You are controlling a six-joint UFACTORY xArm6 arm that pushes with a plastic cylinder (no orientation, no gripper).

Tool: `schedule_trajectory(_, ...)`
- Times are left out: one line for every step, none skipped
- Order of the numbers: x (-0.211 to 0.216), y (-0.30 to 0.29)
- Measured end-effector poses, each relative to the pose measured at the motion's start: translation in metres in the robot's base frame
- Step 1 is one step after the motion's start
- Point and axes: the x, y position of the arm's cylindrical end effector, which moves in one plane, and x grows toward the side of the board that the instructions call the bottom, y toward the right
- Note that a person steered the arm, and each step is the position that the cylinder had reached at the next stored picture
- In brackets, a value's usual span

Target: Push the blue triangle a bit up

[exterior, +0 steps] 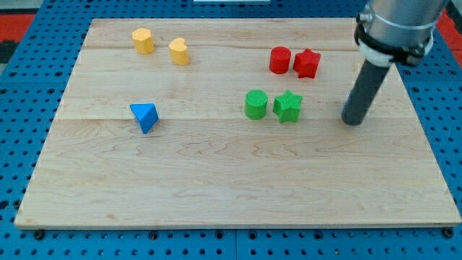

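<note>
The blue triangle (145,116) lies on the wooden board (231,180) at the view's left, about mid-height. My tip (353,120) rests on the board at the view's right, far from the blue triangle. It stands just right of the green star (287,106) and apart from it.
A green cylinder (255,104) sits left of the green star. A red cylinder (280,59) and a red star (307,63) sit above them. A yellow hexagon block (143,40) and a yellow heart-like block (179,51) lie at the top left.
</note>
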Motion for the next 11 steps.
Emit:
schedule_trajectory(0.08,-0.04)
schedule_trajectory(0.152,-0.159)
schedule_trajectory(0.152,-0.314)
schedule_trajectory(0.082,-0.388)
schedule_trajectory(0.007,-0.366)
schedule_trajectory(0.041,-0.314)
schedule_trajectory(0.063,-0.339)
schedule_trajectory(0.036,-0.29)
schedule_trajectory(0.005,-0.261)
schedule_trajectory(0.001,-0.292)
schedule_trajectory(0.04,-0.327)
